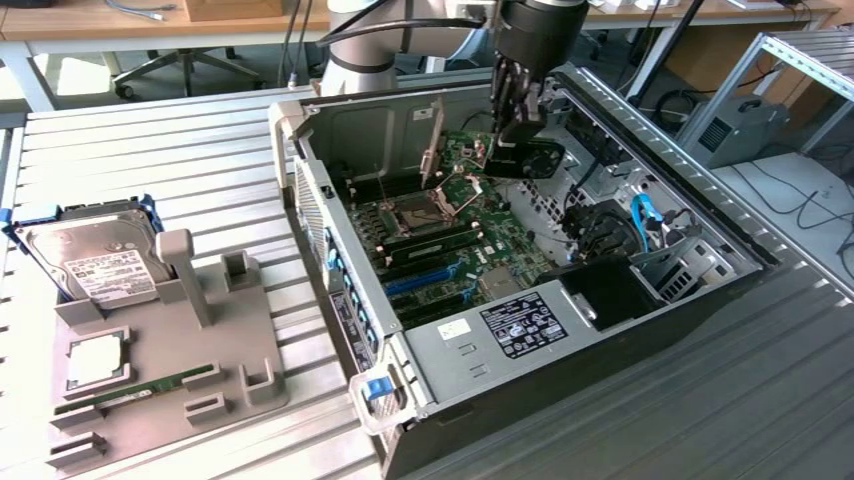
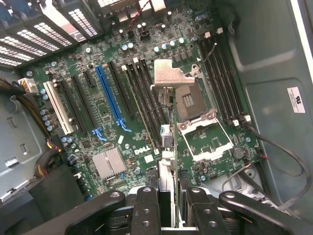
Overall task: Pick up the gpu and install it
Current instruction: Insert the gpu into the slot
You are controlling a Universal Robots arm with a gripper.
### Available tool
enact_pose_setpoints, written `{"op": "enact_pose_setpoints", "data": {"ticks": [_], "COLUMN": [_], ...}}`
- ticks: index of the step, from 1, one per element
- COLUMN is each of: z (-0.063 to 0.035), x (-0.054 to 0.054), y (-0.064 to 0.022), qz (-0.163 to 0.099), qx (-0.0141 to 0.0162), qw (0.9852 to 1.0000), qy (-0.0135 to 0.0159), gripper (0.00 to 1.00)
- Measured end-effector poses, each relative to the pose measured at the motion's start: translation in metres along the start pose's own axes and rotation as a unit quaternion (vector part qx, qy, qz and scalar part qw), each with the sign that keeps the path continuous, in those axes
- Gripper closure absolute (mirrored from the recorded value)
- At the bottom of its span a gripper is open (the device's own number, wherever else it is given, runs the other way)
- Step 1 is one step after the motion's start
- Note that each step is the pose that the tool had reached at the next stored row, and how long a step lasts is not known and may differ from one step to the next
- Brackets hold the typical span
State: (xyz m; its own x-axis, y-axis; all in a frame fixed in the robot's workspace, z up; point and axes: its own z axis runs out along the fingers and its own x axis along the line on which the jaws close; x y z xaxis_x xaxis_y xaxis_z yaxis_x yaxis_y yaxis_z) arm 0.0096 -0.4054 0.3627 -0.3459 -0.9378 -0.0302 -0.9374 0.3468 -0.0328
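On the slatted surface (image 1: 160,150) the open computer case (image 1: 302,190) lies with its motherboard (image 1: 497,252) exposed. Pick-up looks done: the gpu (image 1: 523,158) hangs edge-down over the board's far end, clamped in the partly closed hand (image 1: 514,130). Seating is left; the blue slot (image 2: 108,95) is empty.

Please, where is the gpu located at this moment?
In the exterior view, the gpu hangs in the gripper near the top centre, over the motherboard inside the open computer case.
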Motion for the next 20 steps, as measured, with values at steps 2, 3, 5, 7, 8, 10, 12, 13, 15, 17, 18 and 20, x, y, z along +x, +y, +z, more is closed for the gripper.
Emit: {"op": "enact_pose_setpoints", "data": {"ticks": [2,3,5,7,8,10,12,13,15,17,18,20], "z": [0.0,0.0,0.0,0.0,0.0,0.0,0.0,0.0,0.0,0.0,0.0,0.0], "x": [0.0,0.0,0.0,0.0,0.0,0.0,0.0,0.0,0.0,0.0,0.0,0.0], "y": [0.0,0.0,0.0,0.0,0.0,0.0,0.0,0.0,0.0,0.0,0.0,0.0], "qz": [-0.005,-0.008,-0.011,-0.014,-0.015,-0.018,-0.021,-0.022,-0.024,-0.029,-0.03,-0.033], "qx": [-0.0002,-0.0003,-0.0003,-0.0004,-0.0005,-0.0005,-0.0006,-0.0007,-0.0007,-0.0009,-0.0009,-0.001], "qw": [1.0,1.0,0.9999,0.9999,0.9999,0.9998,0.9998,0.9998,0.9997,0.9996,0.9996,0.9995], "qy": [-0.0002,-0.0003,-0.0003,-0.0004,-0.0005,-0.0006,-0.0007,-0.0007,-0.0008,-0.0009,-0.001,-0.0011], "gripper": [0.73,0.73,0.73,0.73,0.73,0.73,0.73,0.73,0.73,0.73,0.73,0.73]}}
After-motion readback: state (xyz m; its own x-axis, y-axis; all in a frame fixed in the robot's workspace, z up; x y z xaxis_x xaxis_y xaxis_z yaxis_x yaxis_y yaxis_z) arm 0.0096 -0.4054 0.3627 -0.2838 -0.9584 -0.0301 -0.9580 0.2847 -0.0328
